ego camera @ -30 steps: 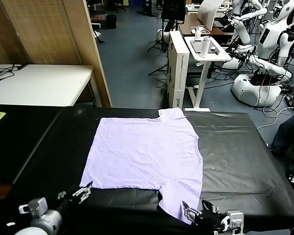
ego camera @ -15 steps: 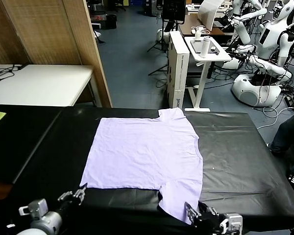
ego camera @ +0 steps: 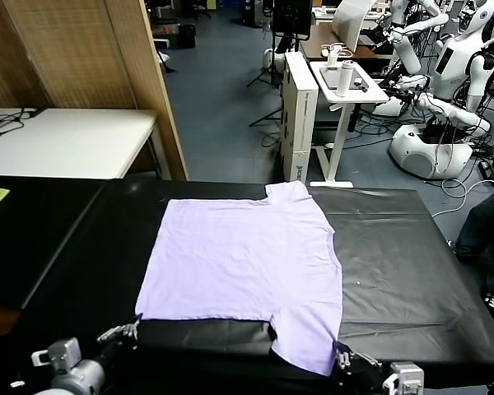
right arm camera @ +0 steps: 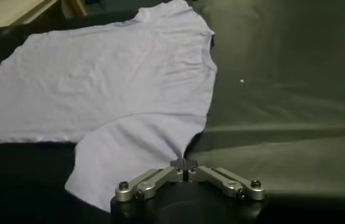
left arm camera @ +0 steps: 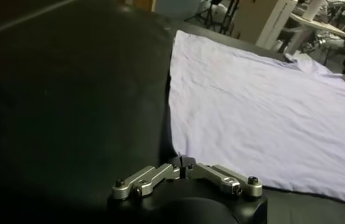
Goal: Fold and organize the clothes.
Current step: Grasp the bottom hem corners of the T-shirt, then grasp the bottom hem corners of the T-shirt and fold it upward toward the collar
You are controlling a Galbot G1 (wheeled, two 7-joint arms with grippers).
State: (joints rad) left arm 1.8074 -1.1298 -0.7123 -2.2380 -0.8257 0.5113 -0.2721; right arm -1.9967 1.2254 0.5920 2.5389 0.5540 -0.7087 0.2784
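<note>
Purple T-shirt (ego camera: 245,270) flat on black table (ego camera: 395,255). Left pincer (ego camera: 119,334) closed, holding hem corner. Right pincer (ego camera: 344,357) closed, holding near sleeve.

No readable txt anywhere: none on T-shirt (ego camera: 245,260), black table (ego camera: 395,247), white box (ego camera: 299,115) or bg robots (ego camera: 445,90). No labels/nos/signs legible.
</note>
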